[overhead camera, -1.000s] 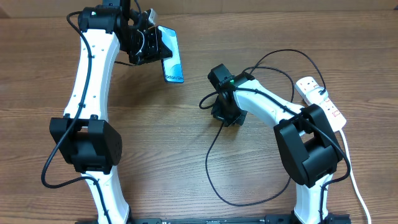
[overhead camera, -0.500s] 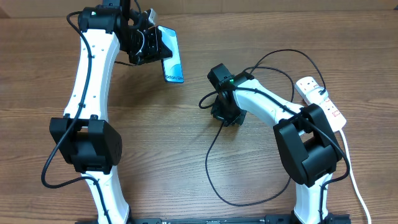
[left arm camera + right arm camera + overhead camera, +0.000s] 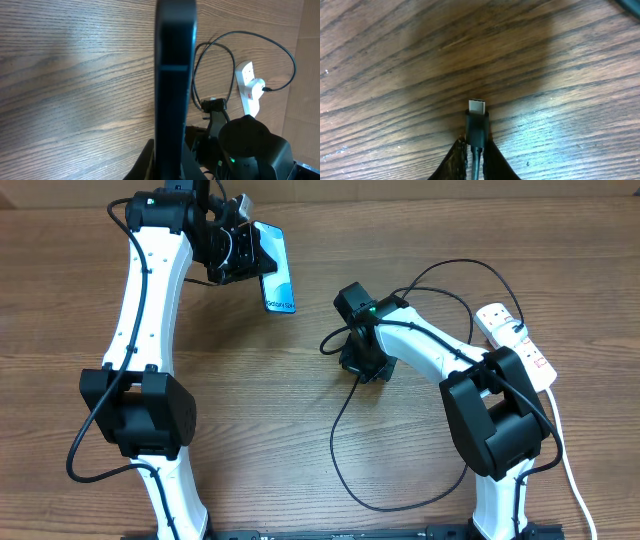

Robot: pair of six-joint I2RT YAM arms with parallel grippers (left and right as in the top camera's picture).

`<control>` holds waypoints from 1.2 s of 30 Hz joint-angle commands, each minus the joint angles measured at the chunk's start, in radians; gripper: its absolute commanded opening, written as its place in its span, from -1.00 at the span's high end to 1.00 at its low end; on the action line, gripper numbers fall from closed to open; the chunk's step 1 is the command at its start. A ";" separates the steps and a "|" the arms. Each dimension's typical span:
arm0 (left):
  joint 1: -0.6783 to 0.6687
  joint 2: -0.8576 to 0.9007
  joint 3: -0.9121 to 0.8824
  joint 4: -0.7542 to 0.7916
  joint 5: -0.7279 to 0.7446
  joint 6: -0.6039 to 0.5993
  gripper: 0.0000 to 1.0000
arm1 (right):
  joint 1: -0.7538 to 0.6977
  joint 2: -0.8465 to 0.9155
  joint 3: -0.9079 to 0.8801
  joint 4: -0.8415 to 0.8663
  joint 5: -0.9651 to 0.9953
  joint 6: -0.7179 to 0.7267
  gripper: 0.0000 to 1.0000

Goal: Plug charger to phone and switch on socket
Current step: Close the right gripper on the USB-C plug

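My left gripper [image 3: 252,260] is shut on the phone [image 3: 276,268], held above the table at the back left with its light-blue screen facing up-right. In the left wrist view the phone [image 3: 174,75] stands edge-on between the fingers [image 3: 145,161]. My right gripper [image 3: 362,365] sits low at the table's middle, shut on the charger's black plug [image 3: 477,126], whose metal tip points away from the fingers. The black cable [image 3: 340,440] loops over the table toward the socket [image 3: 520,345], a white power strip at the right edge.
The socket's thick white cord [image 3: 572,470] runs down the right side. The black cable forms a large loop [image 3: 450,275] behind the right arm and another near the front. The wooden table [image 3: 260,420] lies under both arms.
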 commanded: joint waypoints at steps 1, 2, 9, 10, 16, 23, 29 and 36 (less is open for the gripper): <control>0.003 -0.016 0.016 0.001 0.014 -0.007 0.92 | 0.008 0.057 -0.009 0.001 -0.021 -0.001 0.77; 0.003 -0.016 0.016 0.001 0.014 -0.007 0.92 | 0.008 0.057 -0.009 0.001 -0.021 -0.001 0.84; 0.003 -0.016 0.016 0.001 0.014 -0.007 0.92 | 0.008 0.057 -0.009 0.000 -0.023 -0.001 0.82; 0.003 -0.016 0.016 0.001 0.014 -0.007 0.92 | 0.008 0.057 -0.009 0.000 -0.023 -0.001 0.81; 0.003 -0.016 0.016 0.001 0.014 -0.007 0.92 | 0.008 0.057 -0.009 -0.005 -0.024 -0.001 0.64; 0.003 -0.016 0.016 0.001 0.014 -0.007 0.92 | 0.008 0.057 -0.009 -0.010 -0.024 0.000 0.78; 0.003 -0.016 0.016 0.002 0.014 -0.007 0.92 | 0.008 0.057 -0.005 -0.002 -0.024 -0.005 0.92; 0.003 -0.016 0.016 0.018 0.153 0.050 0.92 | 0.004 0.050 0.087 -0.026 -0.061 -0.131 0.92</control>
